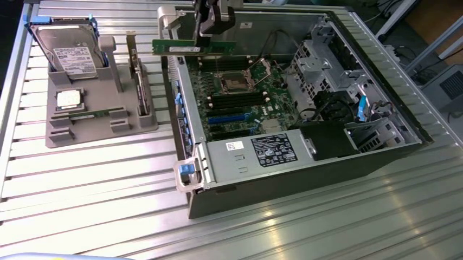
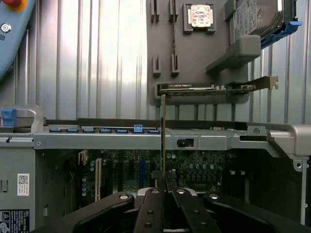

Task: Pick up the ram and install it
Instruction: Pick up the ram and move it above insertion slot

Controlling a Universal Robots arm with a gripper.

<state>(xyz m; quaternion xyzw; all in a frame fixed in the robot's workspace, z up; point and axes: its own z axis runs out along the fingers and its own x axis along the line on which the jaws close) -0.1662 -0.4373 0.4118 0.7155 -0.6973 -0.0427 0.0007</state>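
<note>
Claw [image 1: 214, 36], upper part cut off, pinching ram [image 1: 181, 47] over open computer case [image 1: 304, 181], ram partly hidden

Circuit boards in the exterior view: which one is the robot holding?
The ram, the long narrow stick gripped in the jaws above the open case; the expansion card stands in the gray tray.

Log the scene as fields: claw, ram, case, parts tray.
claw: the claw is shut on the long, thin green ram stick
ram position: in the air over the edge of the open grey metal computer case, not seated in the green motherboard
parts tray: grey plastic holder at the exterior view's left, carrying a silver hard drive and a square silver processor chip
</note>
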